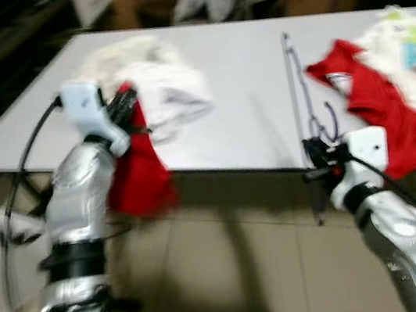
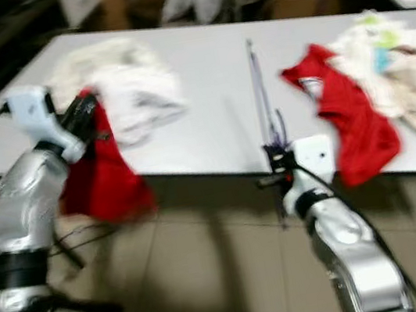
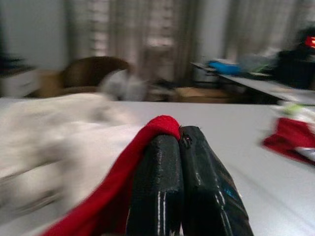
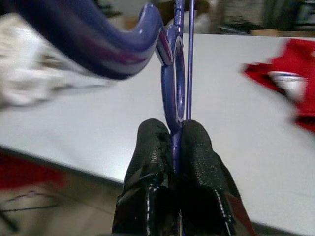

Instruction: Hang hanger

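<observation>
White tabletop point(image 1: 248, 110) carries a pale clothes heap point(image 1: 152, 78) and a second red garment point(image 1: 379, 109). Left claw point(image 3: 179, 142), fingers pressed together, pinches a red garment point(image 1: 139, 171) hanging over the near edge. Right claw point(image 4: 172, 142) grips a purple hanger point(image 4: 174, 83) at the tabletop's edge. No legible writing.

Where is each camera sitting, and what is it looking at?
Left eye, right eye: on the head, looking down at the grey table; both silver arms show.
Left wrist: along the left gripper, shut on the red cloth.
Right wrist: along the right gripper, shut on the purple hanger.
All share the table.
</observation>
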`<state>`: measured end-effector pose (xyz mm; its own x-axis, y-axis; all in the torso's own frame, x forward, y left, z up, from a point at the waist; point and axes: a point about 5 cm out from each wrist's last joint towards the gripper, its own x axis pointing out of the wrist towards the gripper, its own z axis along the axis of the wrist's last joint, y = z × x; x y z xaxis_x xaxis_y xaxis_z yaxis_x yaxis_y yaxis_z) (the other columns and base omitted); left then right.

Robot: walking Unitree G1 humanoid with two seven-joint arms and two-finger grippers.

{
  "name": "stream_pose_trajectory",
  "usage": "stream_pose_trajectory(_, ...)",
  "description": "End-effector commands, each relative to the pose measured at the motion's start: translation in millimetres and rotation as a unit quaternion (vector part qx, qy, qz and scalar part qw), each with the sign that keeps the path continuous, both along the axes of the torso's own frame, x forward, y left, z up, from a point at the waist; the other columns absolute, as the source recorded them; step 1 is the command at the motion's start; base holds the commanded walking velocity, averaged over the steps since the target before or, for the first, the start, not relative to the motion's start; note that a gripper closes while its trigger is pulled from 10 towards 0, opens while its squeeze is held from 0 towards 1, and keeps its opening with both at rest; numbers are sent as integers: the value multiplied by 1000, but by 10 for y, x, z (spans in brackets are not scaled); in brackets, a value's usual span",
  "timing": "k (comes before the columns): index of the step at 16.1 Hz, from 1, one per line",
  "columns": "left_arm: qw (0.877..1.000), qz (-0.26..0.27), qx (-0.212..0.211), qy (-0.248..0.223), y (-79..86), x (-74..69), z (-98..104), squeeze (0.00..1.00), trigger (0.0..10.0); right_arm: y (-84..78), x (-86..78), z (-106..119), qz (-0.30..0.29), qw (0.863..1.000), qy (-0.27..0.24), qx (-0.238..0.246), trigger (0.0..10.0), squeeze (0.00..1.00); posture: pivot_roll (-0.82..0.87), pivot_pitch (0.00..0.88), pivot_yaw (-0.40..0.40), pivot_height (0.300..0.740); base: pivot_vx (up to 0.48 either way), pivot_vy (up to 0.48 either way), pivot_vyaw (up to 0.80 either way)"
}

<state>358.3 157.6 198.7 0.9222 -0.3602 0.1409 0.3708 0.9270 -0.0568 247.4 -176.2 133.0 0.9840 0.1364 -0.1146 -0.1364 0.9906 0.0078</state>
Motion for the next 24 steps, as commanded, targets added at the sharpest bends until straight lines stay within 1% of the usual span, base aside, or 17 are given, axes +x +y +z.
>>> stream_pose_trajectory(1,1000,2,2,-22,66,23,121,0,10000,19,11,39,3,1000,-8,0,10000,0,-19,0,39,740,428,0,0)
stream_pose_trajectory(5,997,-43,-7,-58,-62,114,400,0,10000,31,39,58,10,1000,-13,-3,10000,0,-12,0,30,740,417,0,0)
stream_pose_trajectory(8,987,-137,17,-86,-390,192,620,0,10000,3,39,67,8,1000,-16,-11,10000,0,-26,0,55,740,399,0,0)
stream_pose_trajectory(9,984,-150,17,-90,-434,195,654,0,10000,4,37,72,8,1000,-18,-11,10000,0,-29,0,58,740,398,0,0)
stream_pose_trajectory(10,977,-182,-3,-112,-553,215,855,0,10000,9,35,68,6,1000,-19,-11,10000,0,-32,0,63,740,398,0,0)
stream_pose_trajectory(12,969,-195,-52,-141,-646,279,1209,0,10000,13,34,53,4,1000,-19,-11,10000,0,-35,0,67,740,396,0,0)
stream_pose_trajectory(13,971,-167,-98,-141,-578,371,1373,0,10000,19,35,50,4,1000,-19,-12,10000,0,-36,0,71,740,352,0,0)
stream_pose_trajectory(14,973,-148,-108,-140,-528,416,1405,0,10000,22,34,50,4,1000,-20,-13,10000,0,-38,0,72,740,341,0,0)
stream_pose_trajectory(15,980,-105,-89,-141,-429,476,1379,0,10000,25,33,52,4,1000,-21,-14,10000,0,-39,0,76,740,334,0,0)
stream_pose_trajectory(16,992,-6,37,-120,-205,565,1101,0,10000,29,33,59,4,1000,-22,-16,10000,0,-43,0,83,740,304,0,0)
stream_pose_trajectory(17,992,7,61,-113,-160,575,1030,0,10000,30,31,60,4,1000,-23,-16,10000,0,-47,0,87,740,300,0,0)
stream_pose_trajectory(18,990,31,109,-78,-12,577,778,0,10000,29,21,57,4,1000,-23,-21,10000,0,-46,0,85,740,277,0,0)
stream_pose_trajectory(19,980,57,189,-32,182,543,433,0,10000,28,8,44,5,1000,-21,-22,10000,0,-43,0,81,740,0,0,0)
stream_pose_trajectory(20,971,66,230,-5,332,496,219,0,10000,32,0,36,5,1000,-19,-22,10000,0,-41,0,76,740,0,0,0)
stream_pose_trajectory(21,971,66,230,-5,332,496,219,0,10000,32,0,36,5,1000,-19,-22,10000,0,-41,0,76,740,0,0,0)
stream_pose_trajectory(23,963,62,261,20,534,428,84,0,10000,37,2,34,8,1000,-18,-23,10000,0,-32,0,64,740,0,0,0)
stream_pose_trajectory(24,959,63,276,25,635,403,92,1000,10000,37,7,35,10,1000,-17,-24,10000,0,-28,0,56,740,0,0,0)
